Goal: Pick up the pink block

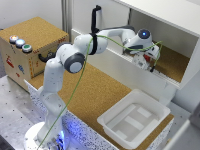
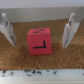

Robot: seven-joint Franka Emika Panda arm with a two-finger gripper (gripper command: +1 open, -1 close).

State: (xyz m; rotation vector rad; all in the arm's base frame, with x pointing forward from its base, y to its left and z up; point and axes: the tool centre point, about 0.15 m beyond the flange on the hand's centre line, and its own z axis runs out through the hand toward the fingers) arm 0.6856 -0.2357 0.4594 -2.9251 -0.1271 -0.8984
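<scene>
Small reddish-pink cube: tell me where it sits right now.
In the wrist view the small reddish-pink cube rests on the cork surface, between the open gripper's two white fingers, touching neither.

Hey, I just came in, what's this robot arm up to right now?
The arm is reaching into the white shelf compartment with the cork floor, going after the pink block. In the wrist view the end effector is open, with one finger on either side of the block and gaps between them. The block sits on the cork, not yet grasped. A white tray sits on the cork table below.
</scene>
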